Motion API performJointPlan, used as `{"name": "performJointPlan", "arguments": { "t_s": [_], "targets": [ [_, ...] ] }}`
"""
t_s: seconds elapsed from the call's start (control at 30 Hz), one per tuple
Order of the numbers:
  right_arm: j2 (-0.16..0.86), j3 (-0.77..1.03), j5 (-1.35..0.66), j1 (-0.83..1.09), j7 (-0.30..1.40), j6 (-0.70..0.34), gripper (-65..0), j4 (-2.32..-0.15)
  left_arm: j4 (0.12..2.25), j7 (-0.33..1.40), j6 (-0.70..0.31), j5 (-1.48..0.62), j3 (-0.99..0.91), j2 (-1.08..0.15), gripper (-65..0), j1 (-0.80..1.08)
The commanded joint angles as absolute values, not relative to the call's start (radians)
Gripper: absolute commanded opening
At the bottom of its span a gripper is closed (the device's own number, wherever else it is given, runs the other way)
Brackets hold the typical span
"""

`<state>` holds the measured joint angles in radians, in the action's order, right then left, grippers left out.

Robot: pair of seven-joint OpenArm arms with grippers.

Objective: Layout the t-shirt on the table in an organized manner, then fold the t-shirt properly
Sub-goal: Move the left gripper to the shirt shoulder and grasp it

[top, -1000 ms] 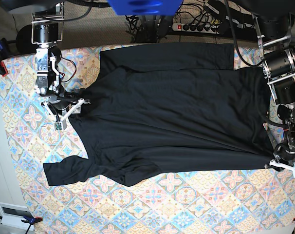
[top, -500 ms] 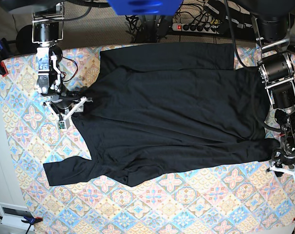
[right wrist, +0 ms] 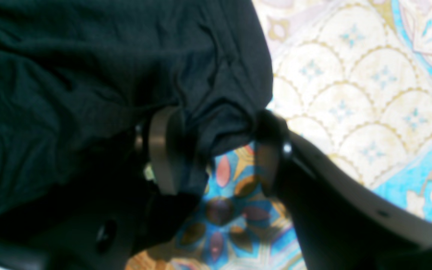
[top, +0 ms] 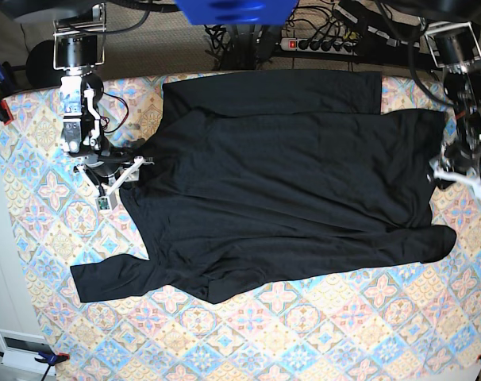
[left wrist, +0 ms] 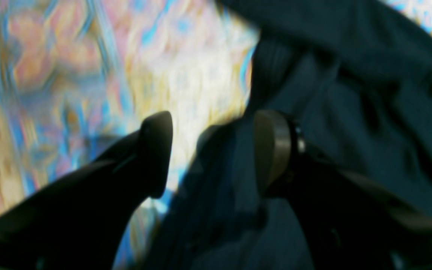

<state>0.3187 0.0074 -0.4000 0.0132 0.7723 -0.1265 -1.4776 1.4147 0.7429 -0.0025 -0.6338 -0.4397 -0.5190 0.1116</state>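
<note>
Black long-sleeve t-shirt (top: 288, 190) lies spread across the middle of the table (top: 320, 333), collar end toward frame left, hem toward frame right. One sleeve is folded along the top edge; the other runs out to the lower left. The lower-right hem corner is curled over and not flat.

Left gripper (top: 459, 171) sits at the right edge of the base view, at the shirt's hem side. Left wrist view is motion-blurred, but its jaws stand wide apart with nothing clamped between them, over the shirt edge and the patterned cloth.

Right gripper (right wrist: 216, 150) is at the upper left of the base view by the collar. Its jaws are spread wide, with a bunched fold of black fabric between the fingers (right wrist: 163, 150), not pinched.
</note>
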Motion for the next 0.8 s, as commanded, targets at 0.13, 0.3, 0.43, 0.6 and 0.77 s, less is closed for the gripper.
{"name": "performJointPlan", "arguments": {
  "t_s": [0.13, 0.3, 0.43, 0.6, 0.77],
  "targets": [
    [0.332, 0.012, -0.404, 0.001, 0.771, -0.127, -35.9, -1.491, 1.469, 0.731, -0.008, -0.673, -0.466, -0.507, -31.5, 0.245],
    [0.332, 0.012, -0.404, 0.001, 0.771, -0.127, -35.9, -1.491, 1.465, 0.725, -0.008, -0.664, -0.467, -0.461, -31.5, 0.315],
    [0.332, 0.012, -0.404, 0.001, 0.771, -0.127, -35.9, -1.491, 1.446, 0.731, -0.008, -0.661, -0.456, -0.46, -34.1, 0.315],
    [0.331, 0.012, -0.404, 0.022, 0.771, -0.127, -35.9, -1.491, 1.432, 0.73, -0.074, -0.662, -0.42, -0.461, -56.9, 0.329],
    [0.331, 0.012, -0.404, 0.047, 0.769, -0.127, -35.9, -1.491, 1.434, 0.731, -0.119, -0.671, -0.458, -0.516, -64.0, 0.383]
  ]
}}
